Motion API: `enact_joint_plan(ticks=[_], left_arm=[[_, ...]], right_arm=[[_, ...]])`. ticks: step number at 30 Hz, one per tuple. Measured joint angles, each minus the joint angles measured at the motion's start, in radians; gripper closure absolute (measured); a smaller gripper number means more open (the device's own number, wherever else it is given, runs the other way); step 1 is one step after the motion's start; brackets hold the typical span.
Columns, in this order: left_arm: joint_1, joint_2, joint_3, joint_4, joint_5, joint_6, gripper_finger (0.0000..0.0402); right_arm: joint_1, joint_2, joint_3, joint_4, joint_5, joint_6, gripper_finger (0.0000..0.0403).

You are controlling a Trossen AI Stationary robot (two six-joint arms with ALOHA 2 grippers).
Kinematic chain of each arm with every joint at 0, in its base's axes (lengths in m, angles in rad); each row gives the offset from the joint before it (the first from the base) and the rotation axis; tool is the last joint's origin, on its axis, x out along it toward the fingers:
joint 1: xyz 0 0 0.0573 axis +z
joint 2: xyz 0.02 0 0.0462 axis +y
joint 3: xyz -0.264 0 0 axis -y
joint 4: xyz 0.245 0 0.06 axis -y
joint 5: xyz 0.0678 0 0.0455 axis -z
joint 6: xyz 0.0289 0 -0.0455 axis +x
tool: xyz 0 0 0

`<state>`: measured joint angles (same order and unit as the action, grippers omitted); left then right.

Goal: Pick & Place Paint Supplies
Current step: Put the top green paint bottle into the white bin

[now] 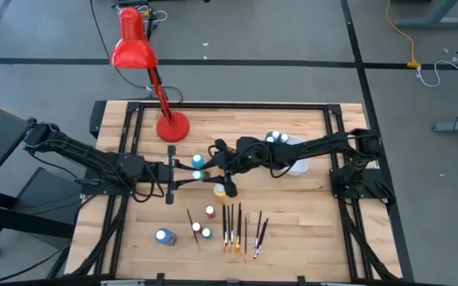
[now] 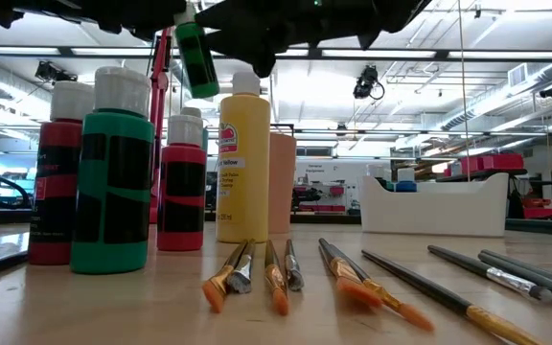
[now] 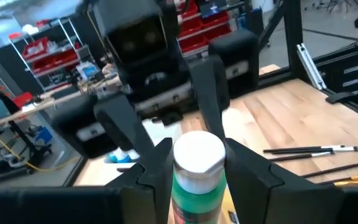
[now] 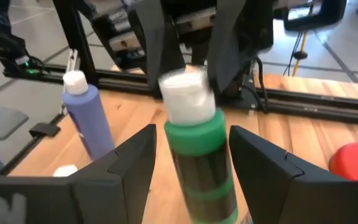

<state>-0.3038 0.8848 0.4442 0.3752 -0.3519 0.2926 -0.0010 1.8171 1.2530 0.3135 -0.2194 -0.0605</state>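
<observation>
Item: green paint bottle, white cap, held in the air over table centre, betw. both grippers. Left gripper: jaws pinching the bottle by the cap; right gripper: jaws spread either side of it, contact unclear. Brushes lie side by side on table nearer the front edge; other bottles stand near them.

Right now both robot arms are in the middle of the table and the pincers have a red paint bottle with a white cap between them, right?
Almost. The bottle between the pincers is green, not red; its cap is white. The right wrist view shows it between the right pincer's fingers, and the left wrist view shows the left pincer around it too. Both arms do meet mid-table.
</observation>
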Motion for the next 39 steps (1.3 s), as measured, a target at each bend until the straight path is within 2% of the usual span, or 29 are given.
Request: enact_joint_plan(ticks=[9,21,39], left_arm=[[0.0,0.0,0.0,0.036,-0.005,0.002,0.0271],[-0.001,0.0,-0.001,0.042,-0.022,0.0,0.0261],[0.0,0.001,-0.001,0.034,-0.025,0.017,0.0252]], right_arm=[[0.001,0.011,0.001,0.029,0.001,-0.052,0.0205],[0.002,0.01,0.001,0.035,-0.007,-0.093,0.0276],[0.002,0.009,0.001,0.011,-0.002,-0.046,0.0276]])
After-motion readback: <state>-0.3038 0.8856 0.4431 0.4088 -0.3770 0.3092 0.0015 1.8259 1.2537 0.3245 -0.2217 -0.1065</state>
